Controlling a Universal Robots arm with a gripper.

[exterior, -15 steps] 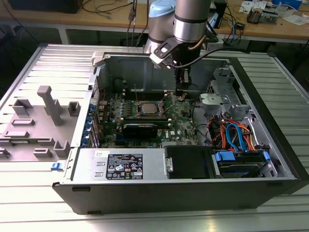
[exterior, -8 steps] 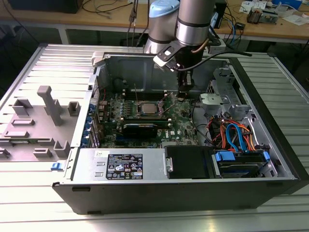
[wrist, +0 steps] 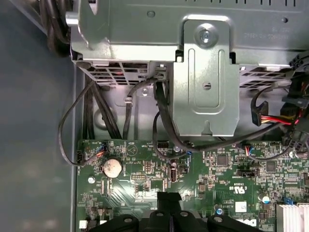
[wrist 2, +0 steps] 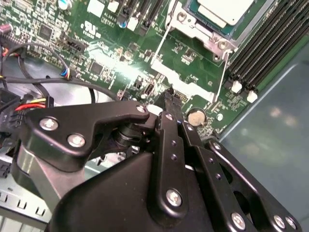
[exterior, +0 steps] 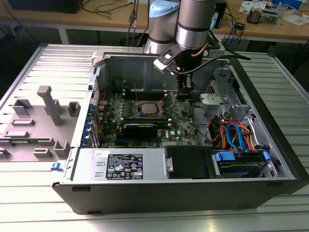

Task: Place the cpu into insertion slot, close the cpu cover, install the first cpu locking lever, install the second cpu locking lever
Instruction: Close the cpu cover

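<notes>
Silver-grey cpu (wrist 2: 224, 8) sits in the insertion slot (wrist 2: 203, 30) already, so I'd guess we're at the lever stage, with the empty, pinched-shut gripper (wrist 2: 168, 94) hovering near a wire locking lever (wrist 2: 159, 46) that'll need careful hooking down.

The ribbed metal worktop (exterior: 58, 212) carries an open black computer case (exterior: 183, 195), lying on its side. Just beside it, toward the exterior view's left, lies a grey plate (exterior: 29, 140) bearing upright grey blocks.
</notes>
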